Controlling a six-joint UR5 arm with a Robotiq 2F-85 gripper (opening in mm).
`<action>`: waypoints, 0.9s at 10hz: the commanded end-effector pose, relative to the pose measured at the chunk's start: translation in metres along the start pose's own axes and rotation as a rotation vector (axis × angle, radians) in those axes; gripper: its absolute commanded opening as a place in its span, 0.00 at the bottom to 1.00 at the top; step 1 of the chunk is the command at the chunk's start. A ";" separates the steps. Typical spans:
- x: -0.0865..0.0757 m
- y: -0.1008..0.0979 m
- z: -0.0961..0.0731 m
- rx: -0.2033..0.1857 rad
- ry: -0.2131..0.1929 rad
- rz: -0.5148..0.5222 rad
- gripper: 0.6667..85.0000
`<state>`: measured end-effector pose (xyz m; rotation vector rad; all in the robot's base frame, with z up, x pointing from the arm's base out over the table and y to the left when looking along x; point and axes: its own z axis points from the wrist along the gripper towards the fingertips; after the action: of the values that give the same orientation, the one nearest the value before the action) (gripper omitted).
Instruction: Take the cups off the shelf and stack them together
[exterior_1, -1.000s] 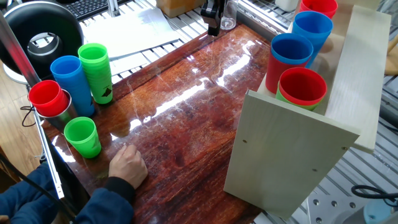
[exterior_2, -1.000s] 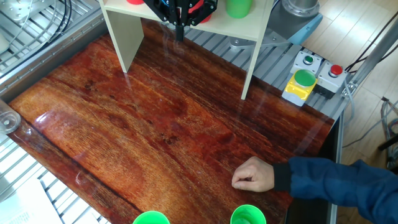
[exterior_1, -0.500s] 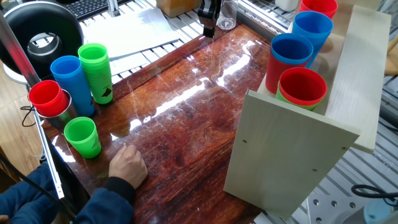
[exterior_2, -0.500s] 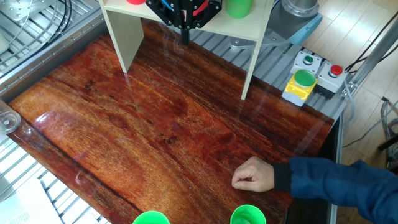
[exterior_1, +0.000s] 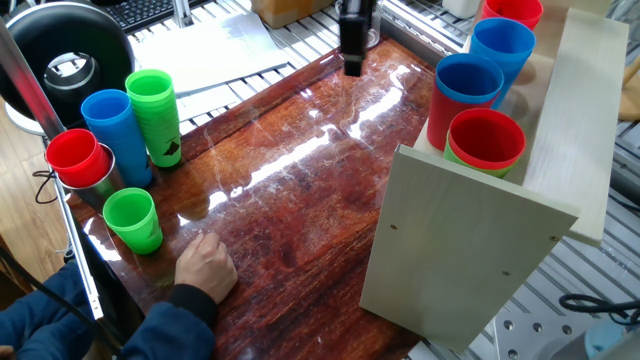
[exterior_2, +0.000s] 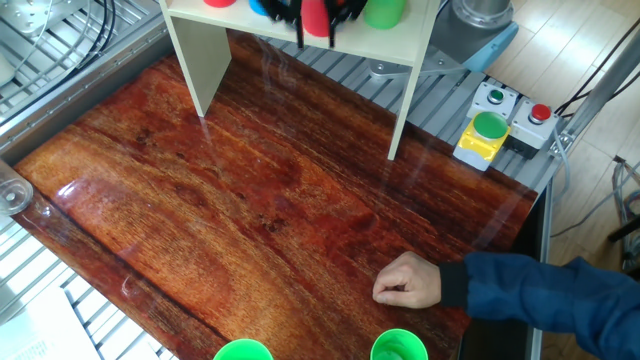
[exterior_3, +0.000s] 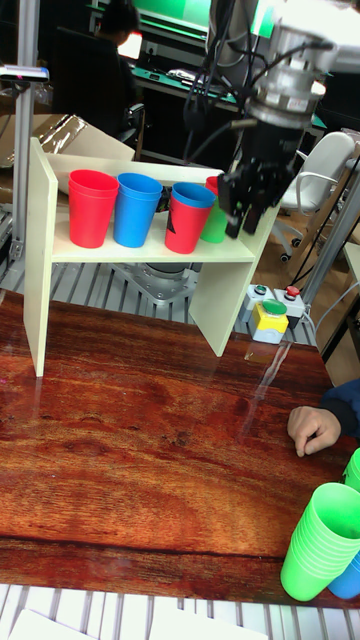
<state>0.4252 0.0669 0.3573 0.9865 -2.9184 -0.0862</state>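
Shelf (exterior_3: 150, 255), upper half of the tall fixed view: holds the cups (exterior_3: 133, 210) in a row, rims up, none yet removed. Gripper (exterior_3: 243, 215), upper right before the shelf front, empty; fingers partly open. Judged mid-approach.

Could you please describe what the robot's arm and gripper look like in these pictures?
The gripper is black, with two slim dark fingers pointing down. Above it sits a round silver metal wrist section with a darker ring, and a bundle of black cables runs up along the arm. In one fixed view it shows only as a dark, blurred shape.
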 end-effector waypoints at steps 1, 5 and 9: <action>0.040 0.013 -0.024 0.025 0.052 -0.032 0.42; 0.101 0.044 -0.033 -0.065 0.170 -0.081 0.61; 0.123 0.038 -0.011 -0.078 0.153 -0.135 0.62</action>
<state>0.3213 0.0275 0.3827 1.0767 -2.7125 -0.0858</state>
